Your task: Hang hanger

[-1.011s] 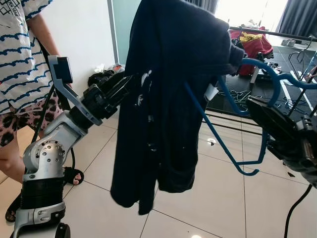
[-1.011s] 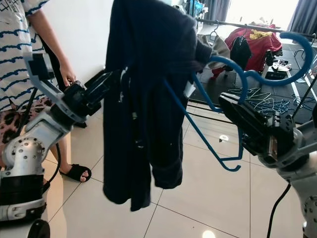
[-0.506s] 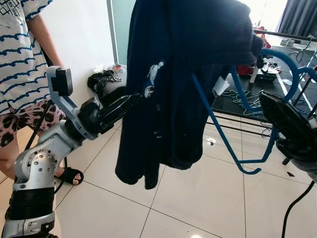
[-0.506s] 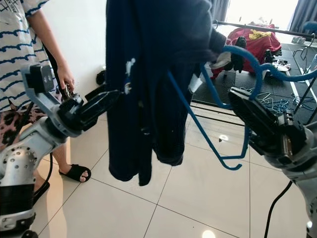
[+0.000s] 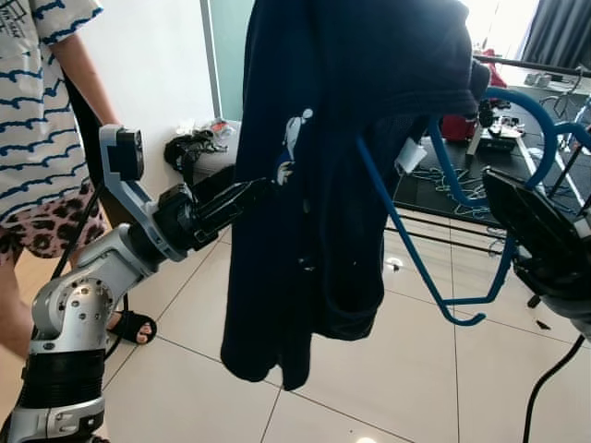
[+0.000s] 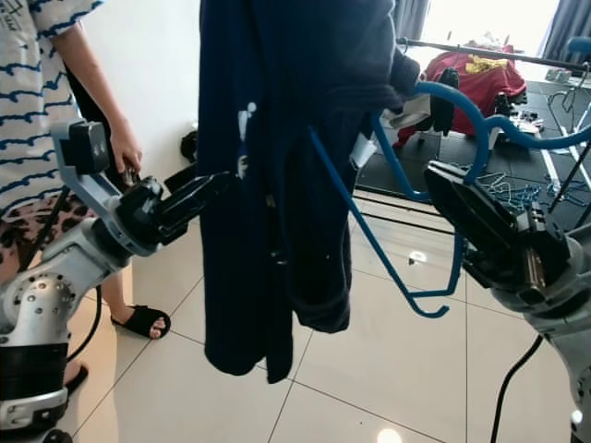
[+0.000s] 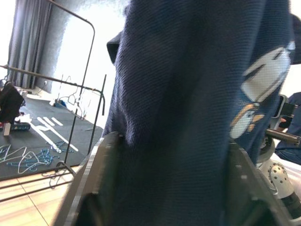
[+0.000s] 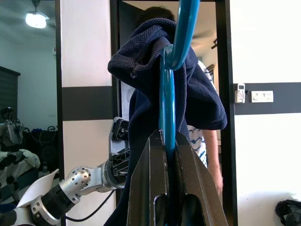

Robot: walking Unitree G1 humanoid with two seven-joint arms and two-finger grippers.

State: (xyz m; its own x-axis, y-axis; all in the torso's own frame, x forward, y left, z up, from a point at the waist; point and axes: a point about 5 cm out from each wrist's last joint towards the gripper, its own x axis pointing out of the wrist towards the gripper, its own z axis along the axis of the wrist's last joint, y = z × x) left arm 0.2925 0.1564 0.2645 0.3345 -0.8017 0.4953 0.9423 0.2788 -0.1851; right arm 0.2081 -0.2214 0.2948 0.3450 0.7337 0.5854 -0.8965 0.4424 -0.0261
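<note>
Here the right gripper (image 8: 170,150) is clamped on the blue hanger (image 5: 420,268), its two black fingers (image 8: 150,188) pressed against the hanger's bar from either side. The hanger is held up in the air, tilted, with a dark navy shirt (image 5: 342,166) draped over one end and hanging down toward the tiled floor (image 5: 388,378). The left gripper (image 5: 242,192) reaches in from the robot's left and meets the shirt's edge; in the left wrist view the cloth lies between the fingers (image 7: 101,174), though whether they pinch it cannot be told. Beyond, a clothes rack (image 6: 480,46) stands over a dark mat (image 5: 462,185) strewn with loose hangers. A person (image 5: 42,138) in a striped top stands just beside the left arm.
</note>
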